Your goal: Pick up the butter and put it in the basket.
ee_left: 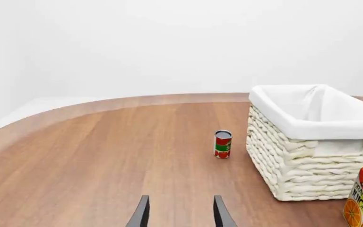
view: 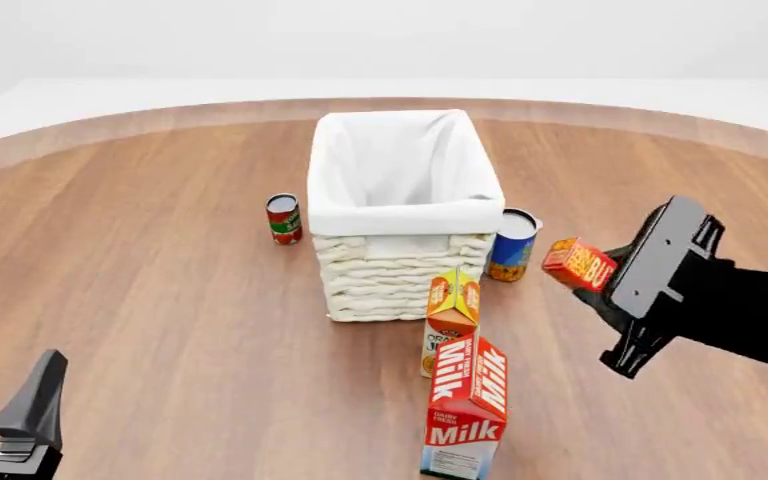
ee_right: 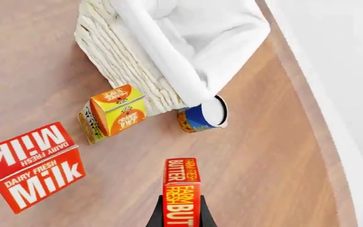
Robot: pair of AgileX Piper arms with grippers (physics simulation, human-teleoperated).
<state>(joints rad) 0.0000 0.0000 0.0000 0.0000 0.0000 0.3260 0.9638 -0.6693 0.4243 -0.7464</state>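
Wood table (view: 157,300), white backdrop. Our right tool (view: 595,272) clenched on butter (view: 579,264), lifted clear of table, right of basket (view: 404,215) near blue can (view: 514,243). Transport step, we judge. Next: carry left over rim, release inside. Left tool (ee_left: 180,213) released, idle.

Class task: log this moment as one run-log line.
right gripper: shut on butter, lifted | basket: not reached | left gripper: open, idle
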